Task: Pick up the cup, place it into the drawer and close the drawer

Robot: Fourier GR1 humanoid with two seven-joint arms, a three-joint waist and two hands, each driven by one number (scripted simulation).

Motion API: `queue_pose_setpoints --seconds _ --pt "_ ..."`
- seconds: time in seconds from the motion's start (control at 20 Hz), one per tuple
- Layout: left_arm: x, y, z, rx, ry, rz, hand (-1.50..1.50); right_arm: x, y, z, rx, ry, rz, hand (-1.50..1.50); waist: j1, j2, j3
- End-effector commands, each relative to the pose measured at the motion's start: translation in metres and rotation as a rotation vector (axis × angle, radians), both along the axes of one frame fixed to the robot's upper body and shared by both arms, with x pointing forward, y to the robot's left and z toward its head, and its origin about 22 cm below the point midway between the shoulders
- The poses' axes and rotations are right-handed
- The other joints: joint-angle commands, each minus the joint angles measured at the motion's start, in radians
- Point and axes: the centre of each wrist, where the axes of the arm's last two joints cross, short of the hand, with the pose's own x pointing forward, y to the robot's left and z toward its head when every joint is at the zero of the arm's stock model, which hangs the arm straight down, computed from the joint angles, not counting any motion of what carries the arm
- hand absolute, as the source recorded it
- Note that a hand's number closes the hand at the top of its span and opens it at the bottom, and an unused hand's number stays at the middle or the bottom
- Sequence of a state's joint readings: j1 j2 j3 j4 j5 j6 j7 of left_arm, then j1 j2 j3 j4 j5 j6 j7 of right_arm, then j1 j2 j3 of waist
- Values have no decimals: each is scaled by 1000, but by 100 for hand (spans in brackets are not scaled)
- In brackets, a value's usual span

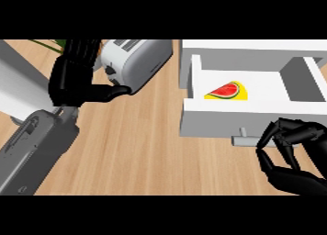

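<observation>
**Student:** Evidently the cup (228,91) was the small yellow item with the watermelon print. Where did it lie?

**Instructor:** It lay inside the open white drawer (214,120), toward the left of the compartment and near its front wall. Its outline was too indistinct to say whether it stood upright or lay on its side.

**Student:** And the hands?

**Instructor:** The right hand (298,156) was clenched, its fingers curled around nothing visible, and it sat just beside the grey drawer handle (242,138); contact could not be confirmed. The left hand (75,78) rested released at the upper left, fingers up, with its thumb toward the toaster (136,57).

**Student:** How would the cup handle if it needed regrasping?

**Instructor:** By judgement, it was light, rigid and smooth-walled, so liable to slip or roll. It would best be taken across the body, with the thumb opposing the fingers, rather than by the rim.

**Student:** What remained?

**Instructor:** Placement appeared done. Closing the drawer seemed the step in hand, by a straight push on the front panel so the cup did not slide.
</observation>
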State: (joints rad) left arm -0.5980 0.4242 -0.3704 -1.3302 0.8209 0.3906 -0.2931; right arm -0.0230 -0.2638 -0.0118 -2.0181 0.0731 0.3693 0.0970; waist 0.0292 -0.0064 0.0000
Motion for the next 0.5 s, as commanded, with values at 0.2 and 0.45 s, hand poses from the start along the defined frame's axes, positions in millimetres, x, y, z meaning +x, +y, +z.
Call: queue_pose_setpoints --seconds 0.2,0.45 --pt "-34 37 -21 -8 14 -9 -150 21 25 -20 -412 -103 56 150 8 6 0" --pt "-52 78 -26 0 -3 3 -150 50 23 -61 -530 -97 49 150 -1 8 1"
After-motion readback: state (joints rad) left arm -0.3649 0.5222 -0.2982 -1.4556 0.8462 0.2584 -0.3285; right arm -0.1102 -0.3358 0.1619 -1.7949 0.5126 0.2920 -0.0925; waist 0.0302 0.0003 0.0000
